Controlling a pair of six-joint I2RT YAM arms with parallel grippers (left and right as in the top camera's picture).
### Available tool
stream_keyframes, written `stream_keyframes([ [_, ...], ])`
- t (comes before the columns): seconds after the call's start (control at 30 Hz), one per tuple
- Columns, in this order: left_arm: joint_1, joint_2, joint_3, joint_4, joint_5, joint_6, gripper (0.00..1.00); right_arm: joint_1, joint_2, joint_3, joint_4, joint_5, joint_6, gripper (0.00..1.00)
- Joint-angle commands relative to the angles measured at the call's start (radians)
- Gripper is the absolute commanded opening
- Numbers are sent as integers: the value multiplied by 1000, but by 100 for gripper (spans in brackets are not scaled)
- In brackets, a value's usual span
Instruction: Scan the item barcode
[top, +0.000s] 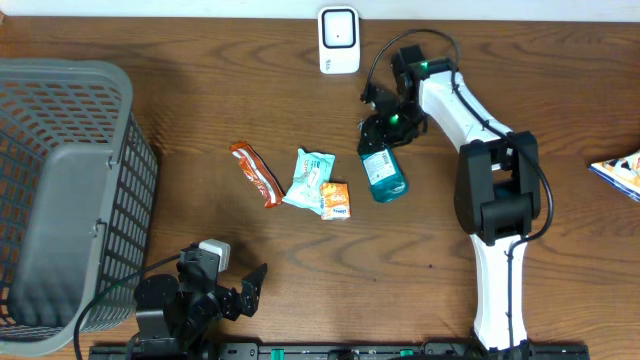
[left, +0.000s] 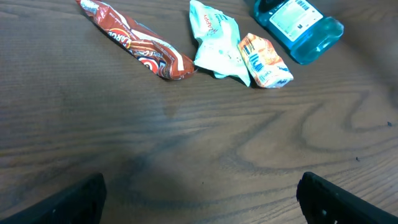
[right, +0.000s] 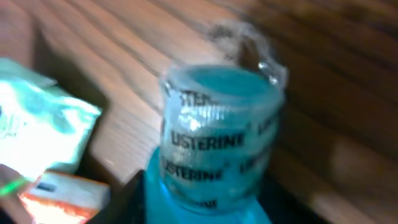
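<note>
the mouthwash bottle lies on its side on the worktop, label facing up. the right tool sits right at the bottle's cap end; the pictures do not show whether it has closed on the cap, so that cannot be told. the scanner stands apart from the bottle, beyond its cap end, and nothing is held up to it. judging by this, the scan is not done: the bottle is not yet lifted, and its barcode is not turned to the scanner. a teal packet, an orange packet and a snack bar lie beside the bottle, untouched. the left tool, well apart from the bottle, gapes wide and holds nothing.
</note>
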Motion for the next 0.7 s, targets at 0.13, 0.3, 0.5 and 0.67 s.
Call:
stream_keyframes([
  [0.13,7,-1,4,-4,3,-2,98,4,59,-40,-3,148,-4,12],
  [0.3,7,-1,4,-4,3,-2,98,5,58,35,-80,250,73,1],
  [0.5,7,-1,4,-4,2,-2,98,26,58,178,-218,338,153,1],
  [0.67,7,-1,4,-4,3,-2,98,68,58,201,-230,575,285,1],
])
